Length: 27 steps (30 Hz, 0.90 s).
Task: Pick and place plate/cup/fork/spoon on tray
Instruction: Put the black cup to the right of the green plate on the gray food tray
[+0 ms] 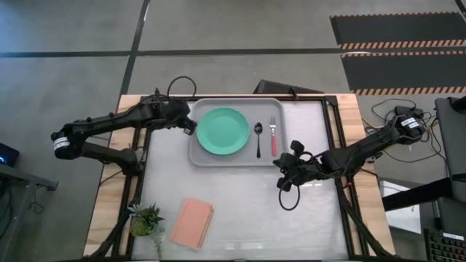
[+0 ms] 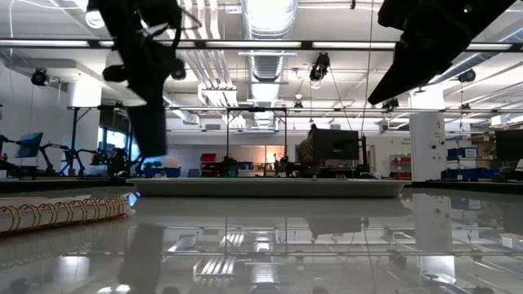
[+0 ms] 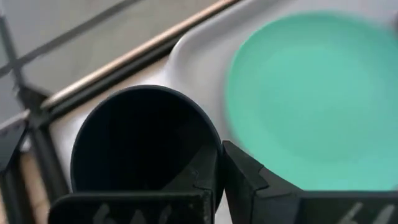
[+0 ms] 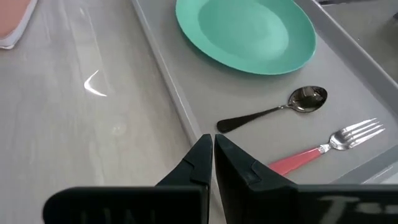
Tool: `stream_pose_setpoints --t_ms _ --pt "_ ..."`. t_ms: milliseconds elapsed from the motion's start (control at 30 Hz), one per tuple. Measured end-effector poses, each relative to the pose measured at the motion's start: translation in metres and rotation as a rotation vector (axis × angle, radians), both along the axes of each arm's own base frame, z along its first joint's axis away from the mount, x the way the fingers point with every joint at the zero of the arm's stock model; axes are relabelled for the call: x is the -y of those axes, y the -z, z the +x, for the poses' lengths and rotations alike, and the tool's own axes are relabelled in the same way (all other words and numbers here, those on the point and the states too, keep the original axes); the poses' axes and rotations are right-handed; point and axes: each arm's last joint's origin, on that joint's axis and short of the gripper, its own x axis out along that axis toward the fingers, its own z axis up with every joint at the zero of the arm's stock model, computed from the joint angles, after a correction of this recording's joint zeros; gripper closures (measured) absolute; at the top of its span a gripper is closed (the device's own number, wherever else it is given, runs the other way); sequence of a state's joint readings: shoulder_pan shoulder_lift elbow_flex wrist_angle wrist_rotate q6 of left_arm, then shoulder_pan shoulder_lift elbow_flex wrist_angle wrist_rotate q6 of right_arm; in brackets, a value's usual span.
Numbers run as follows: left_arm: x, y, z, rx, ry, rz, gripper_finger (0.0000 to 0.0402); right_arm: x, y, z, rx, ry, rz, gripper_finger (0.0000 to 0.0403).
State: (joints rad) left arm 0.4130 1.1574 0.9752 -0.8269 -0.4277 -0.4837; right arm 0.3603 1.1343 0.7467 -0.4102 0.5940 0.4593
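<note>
the cup (image 3: 140, 149) is clamped in the left gripper (image 1: 191, 124) at the tray's (image 1: 206, 157) left edge, upper middle of the frame; plate (image 1: 223, 131), spoon (image 1: 258, 138) and fork (image 1: 273, 136) lie on the tray; the right gripper (image 1: 280, 175), fingers together, hangs just below the tray's lower right corner

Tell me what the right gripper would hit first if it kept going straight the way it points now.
Probably the tray: the right gripper, fingers shut, points at its near rim, with the spoon and fork just past it. Its height is unclear.
</note>
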Motion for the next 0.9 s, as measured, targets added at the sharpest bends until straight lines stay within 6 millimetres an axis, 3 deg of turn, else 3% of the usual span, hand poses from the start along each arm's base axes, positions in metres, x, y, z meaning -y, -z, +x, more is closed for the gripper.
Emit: stream_pose_setpoints --t_ms 233,400,633,900 --pt "0.019 -0.041 0.022 0.183 0.144 0.093 0.0401 0.006 -0.008 -0.016 0.058 -0.037 -0.022 0.0394" --pt "0.027 -0.058 0.039 0.31 0.22 0.158 0.0401 0.012 -0.017 -0.032 0.119 -0.065 -0.02 0.0394" --pt "0.023 -0.063 0.077 0.301 0.256 0.167 0.0401 0.018 -0.029 -0.051 0.261 -0.132 -0.032 0.0394" --pt "0.011 -0.068 0.126 0.256 0.309 0.205 0.0401 0.026 -0.023 -0.073 0.327 -0.164 0.002 0.0394"
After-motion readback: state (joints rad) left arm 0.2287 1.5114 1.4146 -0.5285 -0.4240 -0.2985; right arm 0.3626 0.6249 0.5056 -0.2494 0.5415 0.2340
